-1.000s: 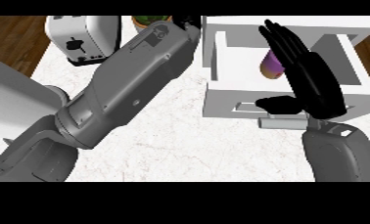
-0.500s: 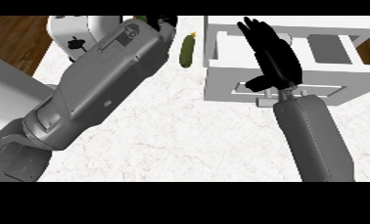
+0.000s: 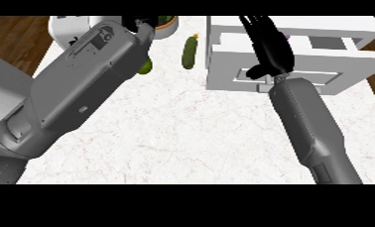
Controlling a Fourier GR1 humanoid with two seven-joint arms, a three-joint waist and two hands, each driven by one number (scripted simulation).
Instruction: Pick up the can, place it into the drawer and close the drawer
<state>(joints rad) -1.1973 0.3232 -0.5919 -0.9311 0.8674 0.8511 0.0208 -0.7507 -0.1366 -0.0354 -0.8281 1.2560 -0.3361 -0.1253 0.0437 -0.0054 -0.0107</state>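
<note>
Presently the right hand (image 3: 270, 47), fingers straight, lies over the white drawer (image 3: 227, 72) at far right. Left hand's fingers cannot be told. The can is hidden, presumably inside. Advisable: push squarely against the drawer front until flush.

Drawer unit (image 3: 293, 80) sits at counter's (image 3: 183, 137) back-right corner. Cucumber (image 3: 190, 52) lies just left of it, near back edge. Toaster (image 3: 70, 28) at back-left corner, w/ a bowl (image 3: 167, 25) between toaster & cucumber, partly behind left forearm (image 3: 81, 87).
</note>
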